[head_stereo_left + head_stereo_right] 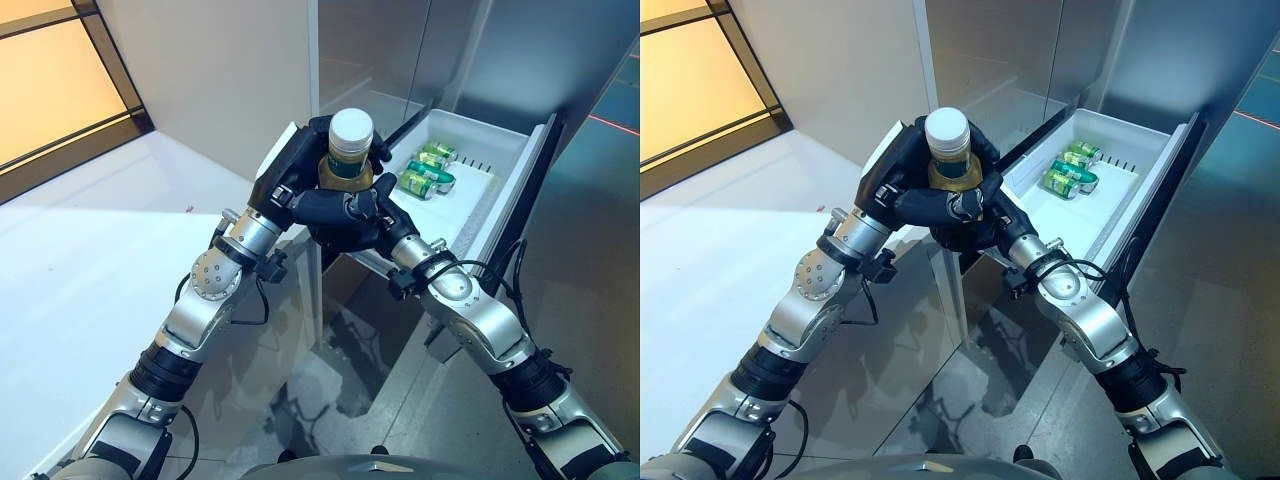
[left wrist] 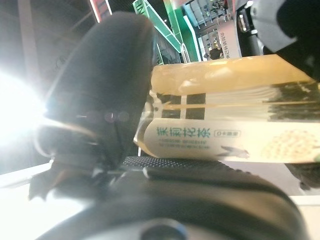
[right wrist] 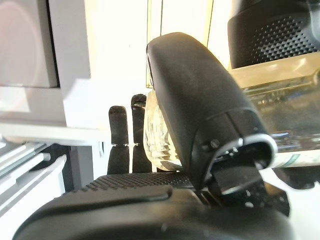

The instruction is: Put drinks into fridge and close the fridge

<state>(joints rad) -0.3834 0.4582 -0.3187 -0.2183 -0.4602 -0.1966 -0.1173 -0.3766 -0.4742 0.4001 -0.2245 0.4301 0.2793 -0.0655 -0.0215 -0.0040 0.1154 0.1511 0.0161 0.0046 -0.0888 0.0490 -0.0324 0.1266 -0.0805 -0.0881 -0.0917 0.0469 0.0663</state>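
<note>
A bottle of yellow tea with a white cap (image 1: 350,140) stands upright between both hands, in front of the open fridge drawer (image 1: 508,170). My left hand (image 1: 285,172) is curled round it from the left and my right hand (image 1: 340,215) from below and in front. The left wrist view shows the labelled bottle (image 2: 225,115) lying against my left thumb (image 2: 105,90). The right wrist view shows my right thumb (image 3: 200,105) pressed over the clear bottle (image 3: 295,100). Green cans (image 1: 428,172) lie in the white drawer, at its far end.
The steel fridge body (image 1: 400,50) rises behind the drawer. The drawer's dark front panel (image 1: 528,195) stands on the right. A white surface (image 1: 90,240) lies to the left, with an orange-lit window (image 1: 50,80) beyond it. Glossy grey floor (image 1: 330,380) lies below the arms.
</note>
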